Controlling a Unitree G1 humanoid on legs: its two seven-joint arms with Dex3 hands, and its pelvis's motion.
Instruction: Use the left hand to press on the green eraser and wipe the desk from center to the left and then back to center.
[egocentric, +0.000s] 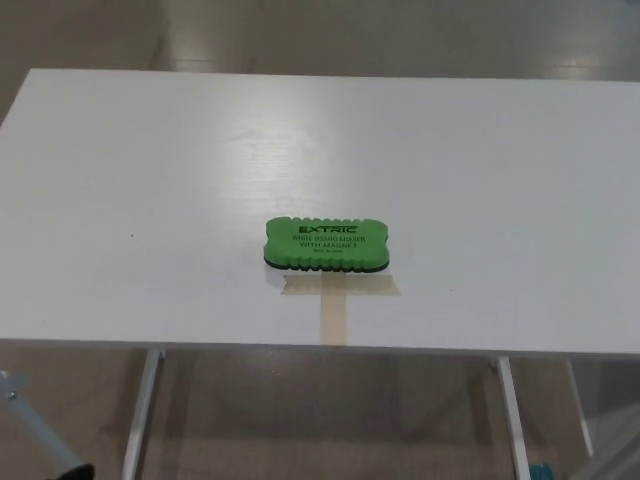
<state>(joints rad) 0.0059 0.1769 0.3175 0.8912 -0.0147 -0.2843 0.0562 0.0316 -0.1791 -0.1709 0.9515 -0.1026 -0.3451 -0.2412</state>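
- The white tabletop (150, 200) fills most of the head view, its near edge running across the lower part of the picture.
- The eraser (327, 244) lies flat on the tabletop, a little right of the picture's middle and close to the near edge.
- It is green on top with wavy long sides and a black pad underneath that shows along its near side.
- Its long side runs left to right. Printed lettering on top reads "EXTRIC", with smaller lines below that are too fine to read surely.
- A tape mark (334, 303) in pale tan sits on the tabletop just in front of the eraser: one strip runs left to right along the eraser's near side, and a second strip runs from its middle toward the near edge, making a T.
- The eraser touches or slightly overlaps the crossbar of that T; which one I cannot tell.
- Only the dark tip of the left hand shows, at the lower left edge; the right is out of the picture, so nothing presses on the eraser.
- White legs (143, 410) show under the near edge, left and right.
- A grey floor (300, 30) lies beyond the far edge.
- A pale tube (35, 430) sits at the lower left corner; what it is I cannot tell.
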